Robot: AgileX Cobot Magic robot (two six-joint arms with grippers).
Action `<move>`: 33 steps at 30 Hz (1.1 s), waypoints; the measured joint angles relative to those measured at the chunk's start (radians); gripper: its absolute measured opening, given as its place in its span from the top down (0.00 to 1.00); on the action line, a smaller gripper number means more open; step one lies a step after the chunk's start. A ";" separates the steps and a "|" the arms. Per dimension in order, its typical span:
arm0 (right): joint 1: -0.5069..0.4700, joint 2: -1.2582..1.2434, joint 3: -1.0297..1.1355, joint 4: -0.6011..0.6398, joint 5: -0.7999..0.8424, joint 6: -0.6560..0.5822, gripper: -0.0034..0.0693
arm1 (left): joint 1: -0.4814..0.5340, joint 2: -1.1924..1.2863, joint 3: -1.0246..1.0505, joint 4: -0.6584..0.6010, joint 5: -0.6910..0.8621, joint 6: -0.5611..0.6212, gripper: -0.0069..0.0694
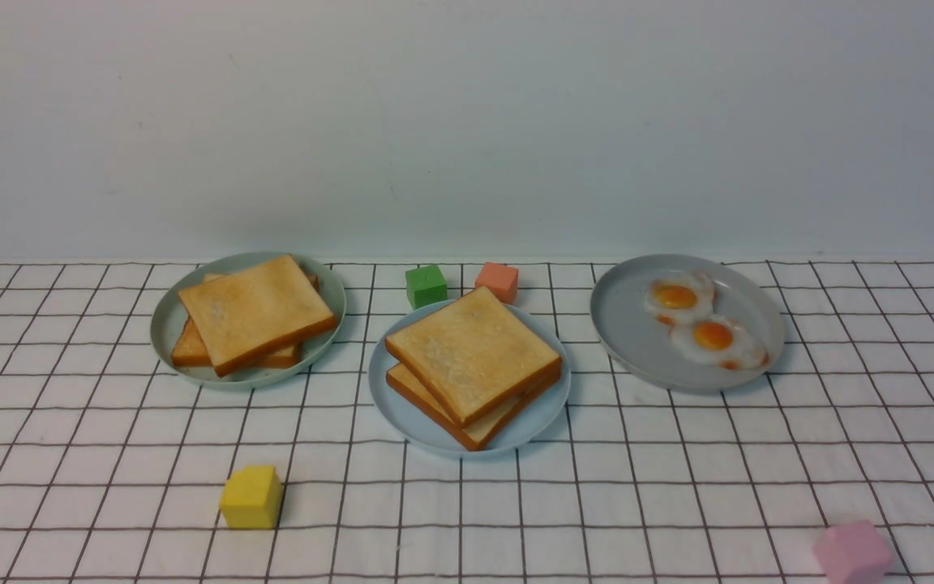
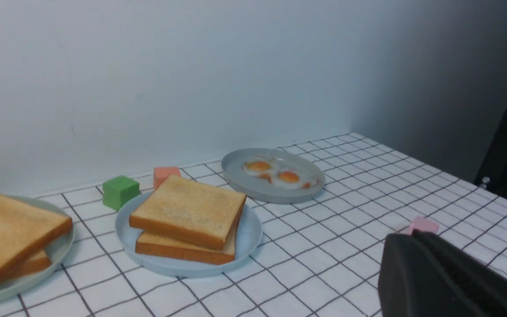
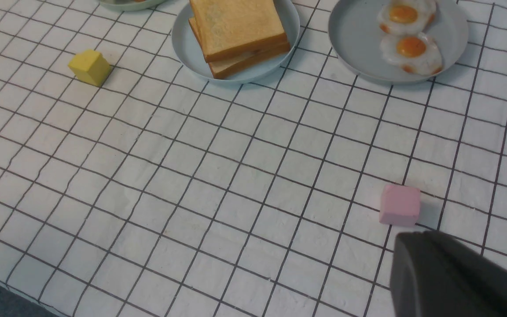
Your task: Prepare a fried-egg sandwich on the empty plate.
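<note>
**Sandwich on the blue plate, both grippers shut**

At the centre of the front view, the blue plate (image 1: 402, 414) holds the sandwich (image 1: 473, 363): two toast slices stacked, the top one turned slightly off the lower. No egg shows between them from any view. To the left of centre, the green plate (image 1: 165, 324) carries the toast pile (image 1: 252, 315). At right, the grey plate (image 1: 637, 332) holds two eggs (image 1: 698, 318), side by side and touching.

Just behind the blue plate stand a green cube (image 1: 426, 285) and an orange cube (image 1: 497, 281). A yellow cube (image 1: 251, 497) sits at lower left, a pink cube (image 1: 852, 552) at lower right. All rest on the checked cloth (image 1: 678, 470).

Neither gripper appears in the front view. The left gripper (image 2: 447, 277) fills the lower right corner of its wrist view as a dark shape, jaws together, holding nothing. The right gripper (image 3: 451, 277) shows likewise in its own view, just below the pink cube, jaws together and empty.
</note>
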 joint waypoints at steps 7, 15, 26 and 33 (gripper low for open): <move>-0.017 -0.006 0.017 0.001 0.000 0.000 0.94 | 0.000 0.000 0.001 0.000 0.069 0.000 0.93; -0.283 -0.210 0.288 -0.115 -0.240 0.042 0.96 | 0.000 0.000 0.001 0.000 0.101 0.000 0.93; -0.462 -0.511 1.071 -0.039 -0.890 0.129 0.97 | 0.000 0.000 0.001 0.000 0.104 0.000 0.93; -0.465 -0.540 1.076 -0.041 -0.880 0.132 0.97 | 0.000 0.000 0.001 -0.001 0.114 0.001 0.93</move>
